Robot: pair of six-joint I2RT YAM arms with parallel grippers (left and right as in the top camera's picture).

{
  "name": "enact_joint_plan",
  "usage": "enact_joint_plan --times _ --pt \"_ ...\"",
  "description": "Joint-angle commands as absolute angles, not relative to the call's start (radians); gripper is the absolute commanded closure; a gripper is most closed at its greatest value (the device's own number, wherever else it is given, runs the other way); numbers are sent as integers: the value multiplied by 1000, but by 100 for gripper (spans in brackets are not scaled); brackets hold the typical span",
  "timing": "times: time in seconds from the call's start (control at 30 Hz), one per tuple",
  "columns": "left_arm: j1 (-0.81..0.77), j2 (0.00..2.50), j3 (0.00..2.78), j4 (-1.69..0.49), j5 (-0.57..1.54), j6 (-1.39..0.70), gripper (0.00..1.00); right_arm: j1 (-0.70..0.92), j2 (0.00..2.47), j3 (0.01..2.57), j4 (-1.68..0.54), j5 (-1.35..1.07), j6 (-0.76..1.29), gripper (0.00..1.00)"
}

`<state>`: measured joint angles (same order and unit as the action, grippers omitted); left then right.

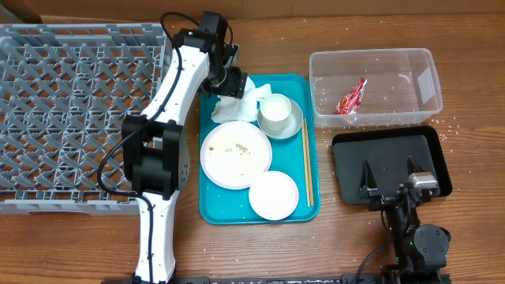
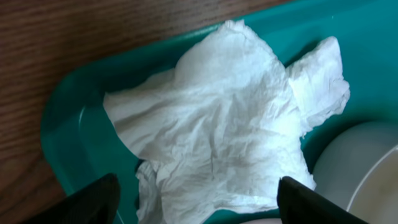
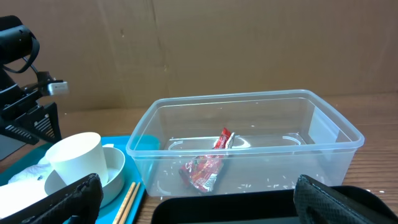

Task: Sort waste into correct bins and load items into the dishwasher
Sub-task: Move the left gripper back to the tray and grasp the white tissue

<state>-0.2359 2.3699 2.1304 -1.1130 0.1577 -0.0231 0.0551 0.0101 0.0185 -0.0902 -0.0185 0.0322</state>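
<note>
A crumpled white napkin (image 1: 254, 96) lies at the back of the teal tray (image 1: 237, 211). My left gripper (image 1: 227, 101) is open right above it; in the left wrist view the napkin (image 2: 224, 130) lies between the two spread fingers (image 2: 196, 202). On the tray sit a white cup (image 1: 275, 110) in a bowl, a dirty plate (image 1: 236, 154), a small plate (image 1: 274, 194) and chopsticks (image 1: 306, 162). My right gripper (image 1: 390, 189) is open and empty over the black bin (image 1: 390, 166). A red wrapper (image 1: 352, 96) lies in the clear bin (image 1: 375, 83).
The grey dishwasher rack (image 1: 71, 110) fills the left of the table. In the right wrist view the clear bin (image 3: 245, 146) with the wrapper (image 3: 205, 168) stands ahead, with the cup (image 3: 78, 163) to the left. Rice grains lie scattered near the bins.
</note>
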Motion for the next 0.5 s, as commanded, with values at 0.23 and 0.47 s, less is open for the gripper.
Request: enact_joint_plan --times 0.23,0.47 --pt "-270 2421 2130 -1102 168 -94 30 62 3 8 -84 -12 29 0" --pt "-296 2448 2130 -1122 165 -112 35 62 3 8 -84 -12 29 0"
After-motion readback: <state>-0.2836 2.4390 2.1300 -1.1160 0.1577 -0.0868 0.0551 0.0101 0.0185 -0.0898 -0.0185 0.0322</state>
